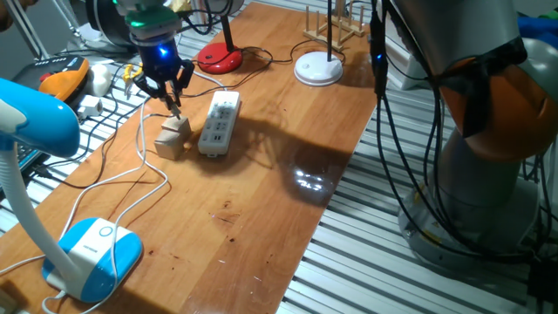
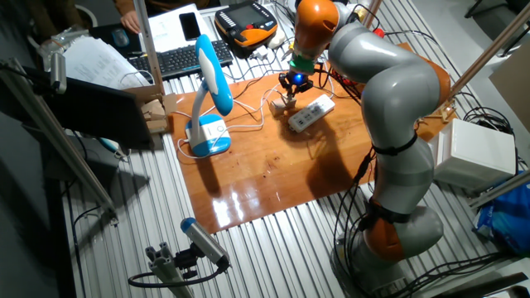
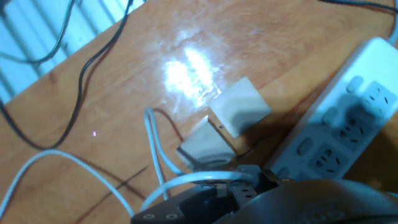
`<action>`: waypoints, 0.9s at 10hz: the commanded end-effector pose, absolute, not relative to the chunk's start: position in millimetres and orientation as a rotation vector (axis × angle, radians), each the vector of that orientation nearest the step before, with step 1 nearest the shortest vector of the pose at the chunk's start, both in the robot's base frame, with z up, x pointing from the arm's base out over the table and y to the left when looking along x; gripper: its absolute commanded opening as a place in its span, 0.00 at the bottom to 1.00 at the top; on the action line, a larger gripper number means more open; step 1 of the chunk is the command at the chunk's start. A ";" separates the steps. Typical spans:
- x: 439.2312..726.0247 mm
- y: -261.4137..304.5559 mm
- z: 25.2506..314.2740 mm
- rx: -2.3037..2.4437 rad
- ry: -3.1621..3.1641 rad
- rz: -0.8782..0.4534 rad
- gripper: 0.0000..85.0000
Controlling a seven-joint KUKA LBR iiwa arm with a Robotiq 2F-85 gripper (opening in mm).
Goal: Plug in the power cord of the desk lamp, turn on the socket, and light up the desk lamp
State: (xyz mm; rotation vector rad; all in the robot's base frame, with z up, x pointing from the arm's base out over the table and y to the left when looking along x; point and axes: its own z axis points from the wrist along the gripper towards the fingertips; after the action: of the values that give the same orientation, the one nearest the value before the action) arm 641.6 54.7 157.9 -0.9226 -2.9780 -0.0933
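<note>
1. The gripper (image 1: pixel 173 108) hovers over the wooden block (image 1: pixel 173 136), apparently clamped on the power cord (image 1: pixel 144 157) plug.
2. The socket (image 1: pixel 219 124) lies just beside, nothing plugged in.
3. The desk lamp (image 1: pixel 87 253) is unlit; plugging and switching remain.

A red lamp (image 1: pixel 219 58) and a white disc lamp (image 1: pixel 319 68) stand at the desk's (image 1: pixel 261 192) far edge. A wooden block (image 1: pixel 173 137) sits mid-desk; a keyboard (image 2: pixel 178 58) lies beyond.
</note>
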 end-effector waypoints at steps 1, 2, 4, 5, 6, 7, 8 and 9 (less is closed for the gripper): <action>641.6 54.7 157.6 -2.172 -2.277 -0.104 0.00; 641.6 54.7 157.6 -2.225 -2.249 -0.098 0.00; 641.7 55.6 156.6 -2.289 -2.196 -0.100 0.00; 642.5 52.9 155.8 -2.304 -2.194 -0.097 0.00; 644.0 45.3 154.7 -2.313 -2.211 -0.090 0.00; 645.6 35.3 153.4 -2.322 -2.232 -0.082 0.00; 646.7 24.7 151.6 -2.332 -2.246 -0.094 0.00; 647.3 15.4 148.4 -2.347 -2.259 -0.101 0.00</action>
State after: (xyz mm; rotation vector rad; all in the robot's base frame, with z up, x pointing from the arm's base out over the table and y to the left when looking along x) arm 647.2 13.4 147.1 -1.4197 -2.9076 -0.1614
